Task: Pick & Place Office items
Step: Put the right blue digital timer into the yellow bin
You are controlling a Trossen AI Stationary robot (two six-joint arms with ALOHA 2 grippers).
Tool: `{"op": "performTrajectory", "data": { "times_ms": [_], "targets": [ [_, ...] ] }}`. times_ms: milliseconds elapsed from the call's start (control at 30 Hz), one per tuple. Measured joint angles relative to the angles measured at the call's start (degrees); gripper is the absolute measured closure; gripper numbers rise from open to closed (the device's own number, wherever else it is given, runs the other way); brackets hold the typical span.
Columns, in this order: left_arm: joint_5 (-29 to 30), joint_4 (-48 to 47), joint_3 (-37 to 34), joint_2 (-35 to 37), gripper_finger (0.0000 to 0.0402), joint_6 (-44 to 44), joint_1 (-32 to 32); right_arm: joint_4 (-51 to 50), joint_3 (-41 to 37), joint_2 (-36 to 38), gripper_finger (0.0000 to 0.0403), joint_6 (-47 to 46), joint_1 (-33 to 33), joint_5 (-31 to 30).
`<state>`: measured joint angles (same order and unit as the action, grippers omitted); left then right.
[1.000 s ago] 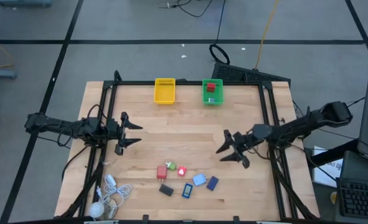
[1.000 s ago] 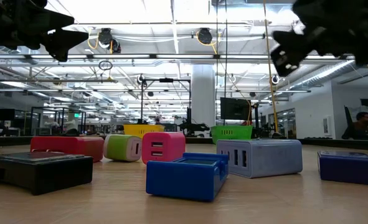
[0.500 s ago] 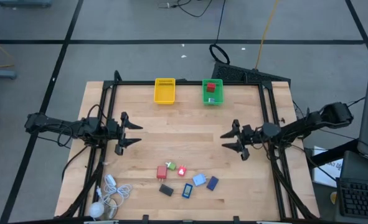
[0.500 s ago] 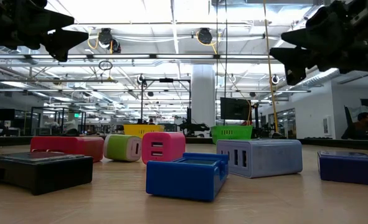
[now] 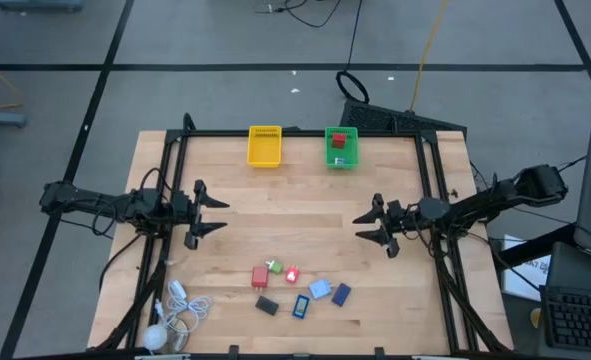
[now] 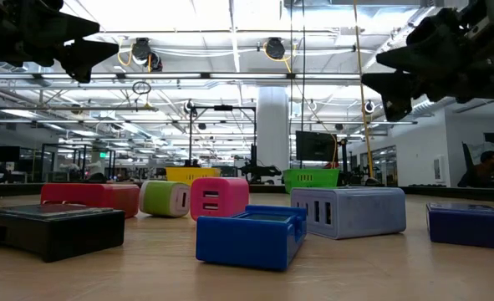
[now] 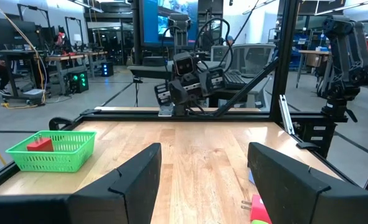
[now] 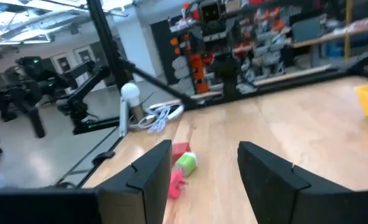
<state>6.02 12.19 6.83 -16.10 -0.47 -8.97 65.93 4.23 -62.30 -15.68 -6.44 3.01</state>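
High view showed the office items [image 5: 293,285] clustered at the table's near edge, between the arms, several lying at odd angles. Farther in, the right gripper [image 5: 373,224] and left gripper [image 5: 208,212] hovered part open, empty, about equally near the cluster.

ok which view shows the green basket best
The high view: it looks straight down into the green basket at the table's far edge, showing red and blue pieces inside. The left wrist view shows its mesh side with a red piece. The low view shows only a distant sliver. It is absent from the right wrist view.
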Motion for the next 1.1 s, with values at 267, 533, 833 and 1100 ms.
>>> {"op": "performTrajectory", "data": {
  "times_ms": [267, 533, 833, 1100],
  "targets": [
    [0.0, 0.0, 0.0, 0.0, 0.0158, 0.02, -0.02, -8.64, 5.04, -0.08, 0.0211, 4.54, -6.85, 2.22],
    [0.0, -0.02, 0.0, 0.0, 0.0158, 0.02, 0.0, -48.89, 23.83, -5.96, 0.0124, 9.35, -12.09, -4.45],
    [-0.01, -0.01, 0.0, -0.01, 0.0158, 0.02, -0.01, -54.62, 31.18, -19.64, 0.0089, 14.0, -19.23, 0.44],
    [0.0, -0.01, 0.0, 0.0, 0.0158, 0.01, -0.02, -44.67, 31.56, -29.18, 0.01, 14.96, -19.87, 6.26]
  ]
}}
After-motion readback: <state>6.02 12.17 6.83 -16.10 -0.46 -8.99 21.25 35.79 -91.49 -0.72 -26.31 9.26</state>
